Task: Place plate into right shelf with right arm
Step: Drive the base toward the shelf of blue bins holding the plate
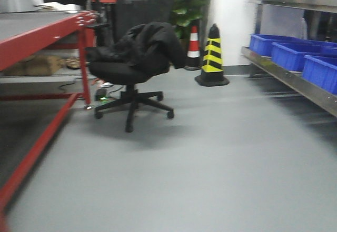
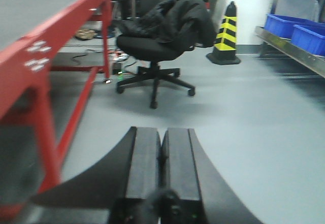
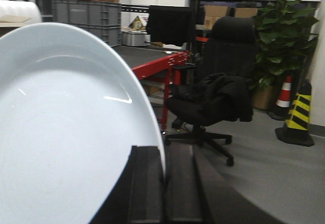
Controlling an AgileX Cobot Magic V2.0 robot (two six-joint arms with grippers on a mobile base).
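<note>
Right gripper (image 3: 163, 155): black angular fingers pinched on the rim of the plate (image 3: 66, 127). The plate stands on edge and fills the left of the right wrist view. It's round and shallow with a glossy pale blue-white glaze, highlights on the low upturned rim.

Left gripper (image 2: 161, 137): flat matte pads pressed together, nothing between them, hanging over bare grey floor just off the long red edge of the red table (image 2: 45, 41).

Right shelf (image 1: 279, 74): brushed steel beams, rectangular blue plastic bins (image 1: 292, 53) sitting on it, along the right side of the front view, well apart from the table. The plate isn't on it.

Table worktop is dark matting in a red frame. Off its far corner is a black office chair (image 1: 129, 74) with a crumpled black jacket (image 1: 142, 45) draped over it. Behind the chair is a yellow-black striped cone (image 1: 212, 56).
</note>
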